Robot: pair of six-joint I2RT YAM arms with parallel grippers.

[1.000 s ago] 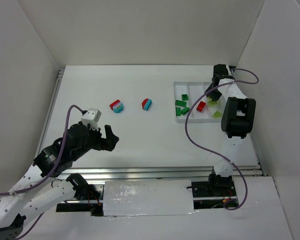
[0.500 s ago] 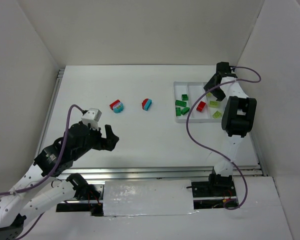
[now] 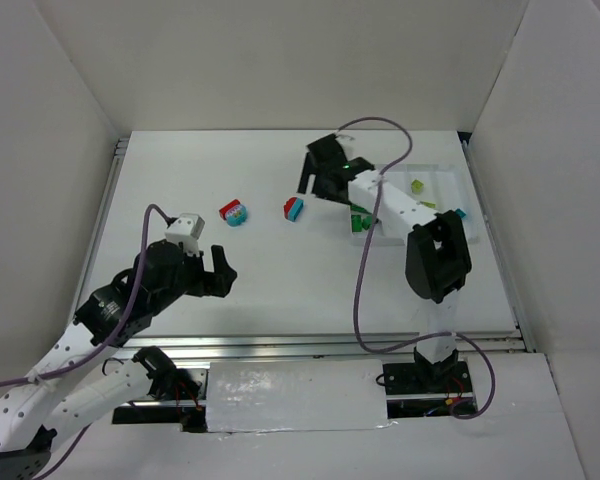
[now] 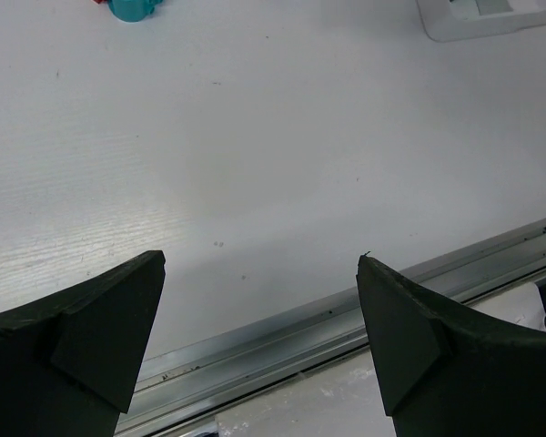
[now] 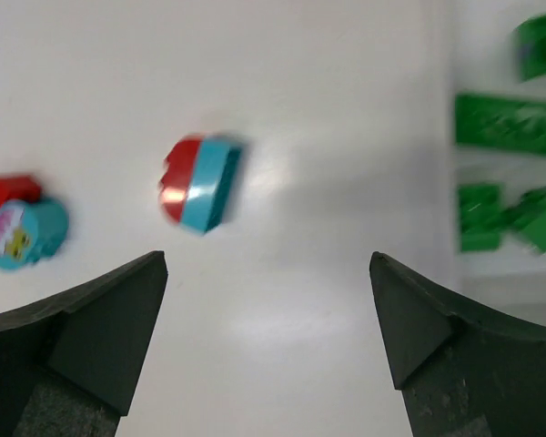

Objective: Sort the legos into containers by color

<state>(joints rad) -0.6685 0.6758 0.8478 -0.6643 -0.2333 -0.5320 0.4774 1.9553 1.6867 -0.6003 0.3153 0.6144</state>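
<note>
the right gripper (image 5: 266,264), jaws wide and empty, hangs with the red-and-teal stacked plastic brick pair (image 5: 200,182) ahead-left of it. centre over the pair, perhaps squaring to its blurred sides, then descend.

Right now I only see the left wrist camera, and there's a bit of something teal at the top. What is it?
Observer: It's a teal brick stuck to a red one, lying loose on the table.
Operator: Is it the only one not put away?
Observer: No. A second red-and-teal pair lies to its right, nearer the tray.
Operator: Where's the other arm?
Observer: The right fingers hang open over the table right by that second pair, with nothing in them.
</note>
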